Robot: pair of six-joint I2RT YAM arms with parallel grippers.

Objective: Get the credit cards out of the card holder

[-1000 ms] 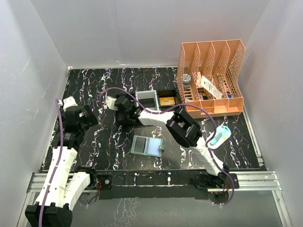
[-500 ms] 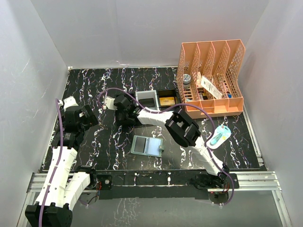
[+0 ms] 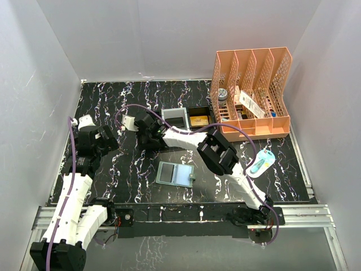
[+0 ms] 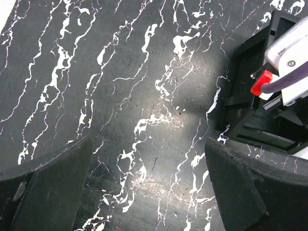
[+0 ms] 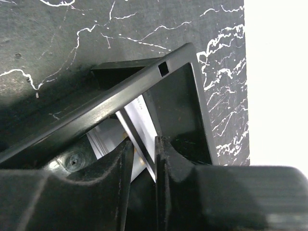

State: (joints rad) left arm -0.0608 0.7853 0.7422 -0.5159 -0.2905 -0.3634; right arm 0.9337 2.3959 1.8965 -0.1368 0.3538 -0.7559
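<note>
Right wrist view showed the right gripper [image 5: 143, 147] down inside a black tray [image 5: 192, 96], its jaws a sliver apart with a thin credit card [image 5: 144, 129] standing tilted on edge between them; whether they pinched it could not be told. From above, the card holder [image 3: 175, 174] lay open flat on the marbled table [image 3: 113, 101], near the front edge between the arms and well apart from that gripper. A white tray [image 3: 176, 118] sat beside a far black tray [image 3: 198, 120] holding something tan. Just right of both, an orange organizer [image 3: 251, 93] held small items. The left gripper [image 4: 149, 187] hung spread wide, empty.
</note>
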